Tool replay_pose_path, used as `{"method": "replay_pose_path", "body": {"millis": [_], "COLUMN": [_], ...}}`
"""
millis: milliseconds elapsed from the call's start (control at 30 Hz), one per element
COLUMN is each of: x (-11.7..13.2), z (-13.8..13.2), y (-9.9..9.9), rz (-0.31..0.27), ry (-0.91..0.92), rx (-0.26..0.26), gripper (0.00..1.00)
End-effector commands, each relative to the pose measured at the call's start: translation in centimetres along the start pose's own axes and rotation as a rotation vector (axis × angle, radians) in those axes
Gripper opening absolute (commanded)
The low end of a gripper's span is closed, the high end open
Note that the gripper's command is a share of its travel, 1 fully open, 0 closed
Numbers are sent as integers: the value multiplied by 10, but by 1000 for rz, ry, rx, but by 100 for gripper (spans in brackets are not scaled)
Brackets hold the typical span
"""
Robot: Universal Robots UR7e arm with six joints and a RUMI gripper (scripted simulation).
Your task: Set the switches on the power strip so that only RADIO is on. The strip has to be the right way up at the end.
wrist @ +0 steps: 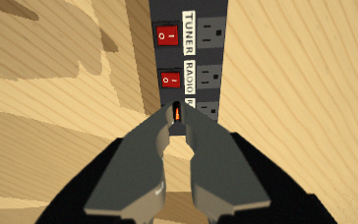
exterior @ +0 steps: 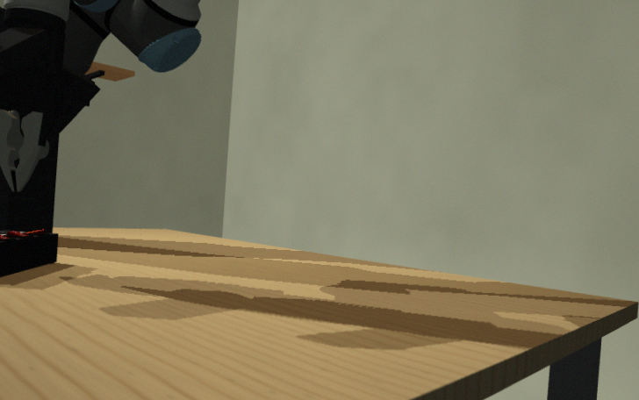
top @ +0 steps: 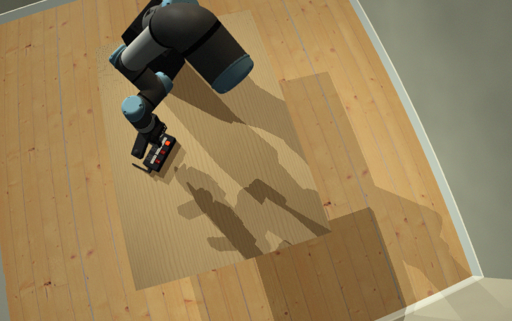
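Note:
The black power strip (top: 159,153) lies face up on the wooden table, its cord end toward the front left. In the wrist view the TUNER switch (wrist: 167,35) and the RADIO switch (wrist: 171,79) are dark red and unlit. A third switch (wrist: 176,114) glows orange; its label is mostly hidden by my fingers. My gripper (wrist: 176,102) is shut and empty, with its tips right over the glowing switch. In the side view the gripper (exterior: 16,162) hangs some way above the strip (exterior: 25,249), not touching it.
The arm's elbow and wrist (top: 181,41) hang over the back left of the table. The table's right edge and a leg (exterior: 572,372) show in the side view. A wall stands behind the table.

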State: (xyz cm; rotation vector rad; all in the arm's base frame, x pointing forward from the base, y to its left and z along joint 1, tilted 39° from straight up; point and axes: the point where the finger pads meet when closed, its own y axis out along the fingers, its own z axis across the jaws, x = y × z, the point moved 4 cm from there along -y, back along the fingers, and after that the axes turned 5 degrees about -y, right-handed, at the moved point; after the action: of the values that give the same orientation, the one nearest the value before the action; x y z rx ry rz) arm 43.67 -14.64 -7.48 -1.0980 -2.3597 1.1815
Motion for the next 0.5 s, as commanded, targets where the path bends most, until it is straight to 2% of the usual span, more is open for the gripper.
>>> {"method": "replay_pose_path", "body": {"millis": [0, 467], "x": [0, -1], "z": [0, 0], "y": [3, 14], "rz": [-1, 0], "ry": [-1, -1], "rx": [-1, -1], "gripper": [0, 0]}}
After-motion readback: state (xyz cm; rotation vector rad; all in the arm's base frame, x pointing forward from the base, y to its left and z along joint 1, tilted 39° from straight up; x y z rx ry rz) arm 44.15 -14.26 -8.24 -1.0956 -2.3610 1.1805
